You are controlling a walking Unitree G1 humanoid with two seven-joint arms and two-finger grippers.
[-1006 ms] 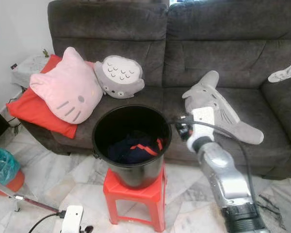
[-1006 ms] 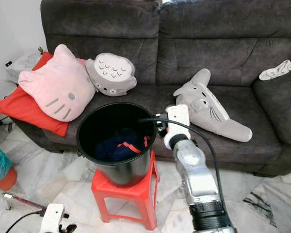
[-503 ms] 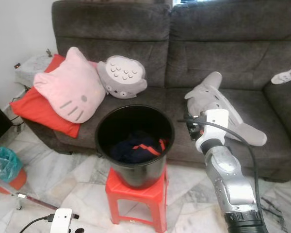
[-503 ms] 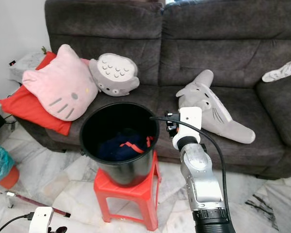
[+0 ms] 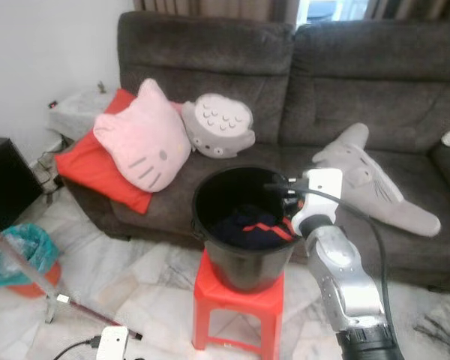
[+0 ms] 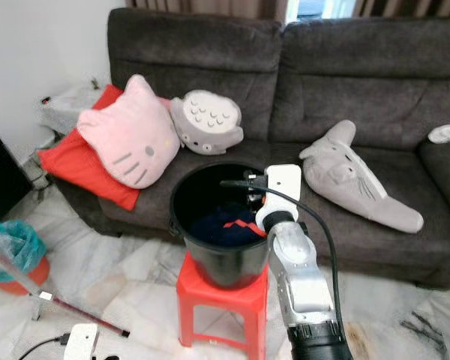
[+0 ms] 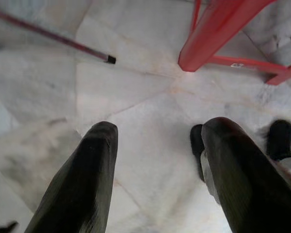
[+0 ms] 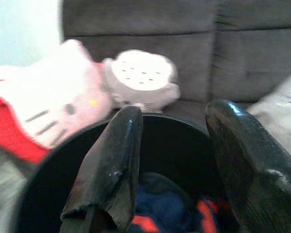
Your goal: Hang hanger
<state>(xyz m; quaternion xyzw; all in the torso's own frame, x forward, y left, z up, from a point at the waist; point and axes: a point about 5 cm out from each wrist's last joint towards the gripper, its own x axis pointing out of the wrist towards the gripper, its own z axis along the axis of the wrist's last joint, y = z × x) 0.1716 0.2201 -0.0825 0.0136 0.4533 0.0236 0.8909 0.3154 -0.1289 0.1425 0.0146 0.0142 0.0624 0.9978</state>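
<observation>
A black bucket (image 5: 240,270) stands on a red plastic stool (image 5: 236,304) in front of the sofa. Inside it lies dark blue clothing (image 8: 165,208) with a red-orange zigzag piece (image 5: 264,223) on top; I cannot tell whether that piece is a hanger. My right gripper (image 5: 274,189) reaches over the bucket's right rim, above the opening. Its fingers (image 8: 111,165) are open with nothing between them. My left gripper (image 7: 160,131) hangs low over the marble floor beside a stool leg (image 7: 218,29), open and empty.
The grey sofa (image 5: 345,67) holds a pink cat cushion (image 5: 146,139), a round grey plush (image 5: 219,126), a long grey plush (image 5: 367,169) and a red cushion (image 5: 90,161). A teal-lined bin (image 5: 19,255), a black cabinet (image 5: 4,176) and a red rod (image 5: 82,307) are at my left.
The camera has shifted, so the whole scene sits further right. My right gripper has moved from beside the bucket's right rim to over its opening.
</observation>
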